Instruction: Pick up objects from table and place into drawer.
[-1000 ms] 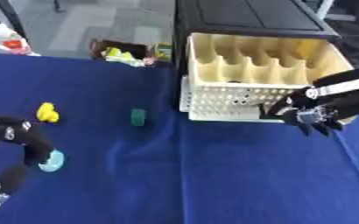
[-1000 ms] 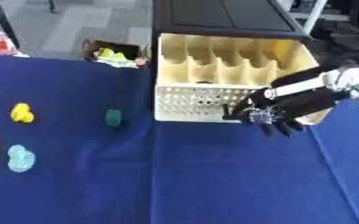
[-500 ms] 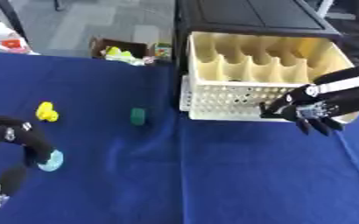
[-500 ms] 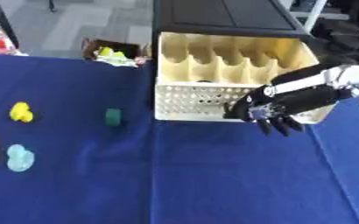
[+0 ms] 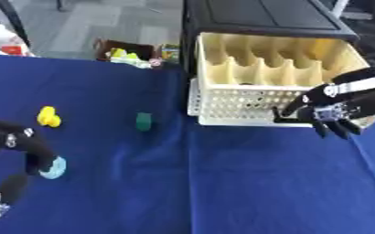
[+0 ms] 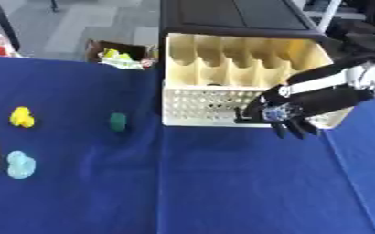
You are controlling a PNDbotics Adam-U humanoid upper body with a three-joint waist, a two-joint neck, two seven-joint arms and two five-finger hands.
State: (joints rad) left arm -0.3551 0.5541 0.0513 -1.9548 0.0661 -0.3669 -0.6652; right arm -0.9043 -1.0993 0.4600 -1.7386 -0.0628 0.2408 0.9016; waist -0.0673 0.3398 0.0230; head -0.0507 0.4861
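A cream slatted drawer (image 6: 222, 98) stands pulled out of a black cabinet (image 6: 231, 16) at the back. My right hand (image 6: 283, 114) is at the drawer's front, fingers pointing down and relaxed, nothing in it. On the blue table lie a yellow toy (image 6: 20, 117), a small green object (image 6: 118, 121) and a light blue toy (image 6: 19, 164). My left hand (image 5: 27, 144) hovers at the left edge, its fingers curled just beside the light blue toy (image 5: 53, 168); I cannot tell if they touch it.
The blue table (image 6: 183, 183) stretches wide in front of the drawer. Beyond its far edge sits a cardboard box (image 6: 119, 52) with yellow-green items on the floor.
My right hand has risen very slightly at the drawer front. My left hand stays by the light blue toy, barely moved.
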